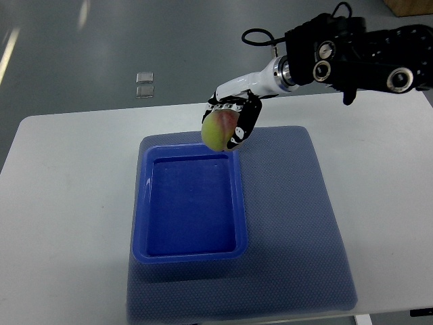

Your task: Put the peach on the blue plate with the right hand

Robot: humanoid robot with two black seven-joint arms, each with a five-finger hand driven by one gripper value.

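My right hand point(230, 120) comes in from the upper right and its fingers are shut on a yellow-green peach with a red blush point(218, 130). The peach hangs above the far rim of the blue rectangular plate point(141, 210), near its back right corner. The plate sits on a blue-grey mat and holds nothing. My left arm is out of view.
The blue-grey mat point(291, 217) lies on a white table point(61, 203). Two small clear squares point(144, 84) lie on the grey floor beyond the table's far edge. A brown box corner point(409, 7) shows at the top right.
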